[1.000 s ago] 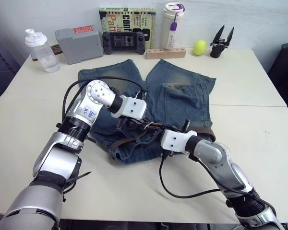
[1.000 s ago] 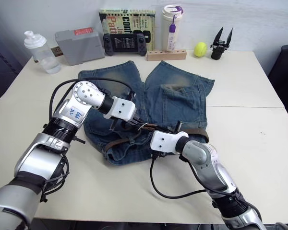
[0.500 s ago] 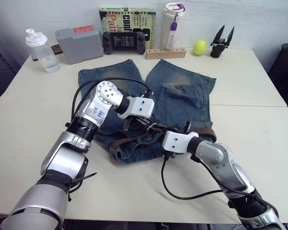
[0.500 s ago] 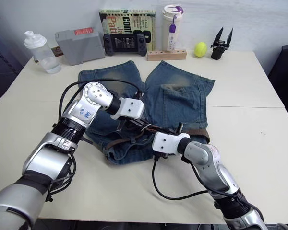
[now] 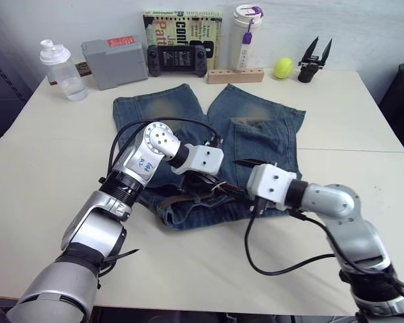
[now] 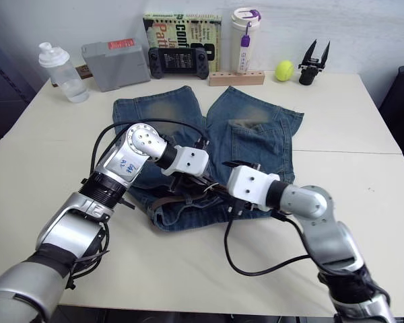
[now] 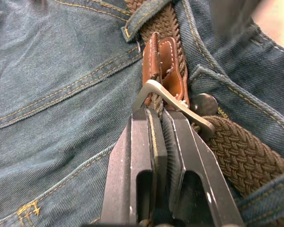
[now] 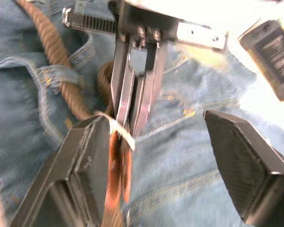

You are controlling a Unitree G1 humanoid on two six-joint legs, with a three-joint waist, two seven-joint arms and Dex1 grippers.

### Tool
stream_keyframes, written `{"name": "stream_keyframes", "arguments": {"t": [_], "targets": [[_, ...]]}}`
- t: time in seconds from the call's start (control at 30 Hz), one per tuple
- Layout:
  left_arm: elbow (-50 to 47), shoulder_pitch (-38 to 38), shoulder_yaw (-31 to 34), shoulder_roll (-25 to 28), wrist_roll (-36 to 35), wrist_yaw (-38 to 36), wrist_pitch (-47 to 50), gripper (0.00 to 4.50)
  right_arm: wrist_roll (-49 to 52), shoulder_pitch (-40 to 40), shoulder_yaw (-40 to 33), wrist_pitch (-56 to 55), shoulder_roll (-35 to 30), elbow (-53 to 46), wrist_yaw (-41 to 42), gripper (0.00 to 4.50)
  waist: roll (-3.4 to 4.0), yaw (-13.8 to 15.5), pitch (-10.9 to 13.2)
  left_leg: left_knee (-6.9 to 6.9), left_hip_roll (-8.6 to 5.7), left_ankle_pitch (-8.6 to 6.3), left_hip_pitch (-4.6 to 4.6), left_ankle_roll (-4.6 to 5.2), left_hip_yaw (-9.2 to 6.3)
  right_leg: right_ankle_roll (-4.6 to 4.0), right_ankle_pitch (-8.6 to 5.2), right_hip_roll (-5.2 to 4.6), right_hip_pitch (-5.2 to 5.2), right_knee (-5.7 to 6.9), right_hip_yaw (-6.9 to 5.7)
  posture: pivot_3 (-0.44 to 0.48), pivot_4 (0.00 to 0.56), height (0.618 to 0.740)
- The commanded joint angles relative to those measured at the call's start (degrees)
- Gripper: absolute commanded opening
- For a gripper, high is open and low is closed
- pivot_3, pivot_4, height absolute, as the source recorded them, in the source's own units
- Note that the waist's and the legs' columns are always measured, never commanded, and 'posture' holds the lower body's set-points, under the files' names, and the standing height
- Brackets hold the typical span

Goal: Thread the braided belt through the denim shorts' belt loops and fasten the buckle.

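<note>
Two bottles (image 5: 56, 70) (image 5: 245, 35) capped, contents unclear, behind denim shorts (image 5: 256, 128)

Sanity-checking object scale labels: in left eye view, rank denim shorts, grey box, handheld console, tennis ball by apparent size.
1. denim shorts
2. grey box
3. handheld console
4. tennis ball

Both head cameras look forward and down from above the near edge of the table (image 5: 47, 168), sharing the denim shorts (image 5: 256, 134). Each wrist camera sits very close over the shorts' waistband, sharing the buckle (image 7: 173, 101).
</note>
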Motion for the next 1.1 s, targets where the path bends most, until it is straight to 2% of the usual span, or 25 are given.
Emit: {"name": "stream_keyframes", "arguments": {"t": [0.03, 0.17, 0.4, 0.9, 1.0, 1.07, 1.1], "targets": [[-1.53, 0.24, -0.52, 0.15, -0.07, -0.59, 0.44, 0.00, 5.27, -1.54, -4.93, 4.74, -2.24, -2.56, 0.78, 3.50, 0.00, 0.00, 0.00, 0.00, 0.00, 0.00, 0.00, 0.00, 0.00, 0.00, 0.00, -0.01, 0.00, 0.01, 0.00, 0.000, 0.150, 0.697], [-1.70, 0.34, -0.55, 0.03, -0.21, -0.46, 0.70, 0.00, 2.71, -3.01, -3.86, 2.98, -4.51, 0.42, -1.07, 3.50, 0.00, -0.12, 0.00, -0.02, 0.01, 0.00, 0.02, 0.00, 0.02, 0.00, 0.00, -0.01, -0.04, 0.04, 0.00, 0.000, 0.150, 0.697], [-2.05, 0.07, -0.24, -0.07, -0.46, -0.24, 1.39, 0.00, -0.57, -1.22, 2.56, 0.52, -0.61, 4.46, -7.35, 3.50, -0.01, -0.09, -0.01, -0.01, 0.00, 0.00, -0.01, 0.00, 0.05, 0.00, 0.00, -0.02, -0.05, 0.04, 0.00, 0.000, 0.150, 0.697], [-2.18, -0.32, 0.12, -0.02, -0.66, 0.12, 1.61, 0.00, -3.85, -0.78, 6.80, -4.21, 1.48, 10.32, -11.29, 3.50, -0.01, -0.11, -0.01, -0.01, 0.01, 0.00, 0.00, 0.00, 0.04, 0.00, 0.00, 0.01, -0.05, 0.05, 0.01, 0.000, 0.150, 0.697], [-2.35, -0.36, 0.30, -0.07, -0.87, 0.18, 1.74, 0.00, -4.12, -1.10, 7.55, -4.82, 1.89, 11.06, -11.25, 2.73, -0.01, -0.12, -0.01, -0.01, 0.01, 0.00, 0.00, 0.00, 0.04, 0.00, 0.00, 0.01, -0.05, 0.05, 0.01, 0.000, 0.150, 0.697], [-2.45, -0.35, 0.58, -0.13, -1.12, 0.37, 1.92, 0.00, -4.25, -1.19, 8.00, -5.32, 1.92, 11.28, -10.96, 1.90, -0.01, -0.12, -0.01, -0.01, 0.01, 0.00, -0.01, 0.00, 0.05, 0.00, 0.00, 0.01, -0.06, 0.05, 0.01, 0.000, 0.150, 0.697], [-2.46, -0.35, 0.75, -0.17, -1.25, 0.53, 1.98, 0.00, -4.39, -1.20, 8.24, -5.61, 1.87, 11.35, -10.89, 1.30, -0.01, -0.12, -0.01, -0.01, 0.01, 0.00, -0.01, 0.00, 0.05, 0.00, 0.00, 0.01, -0.06, 0.05, 0.01, 0.000, 0.150, 0.697]]}}
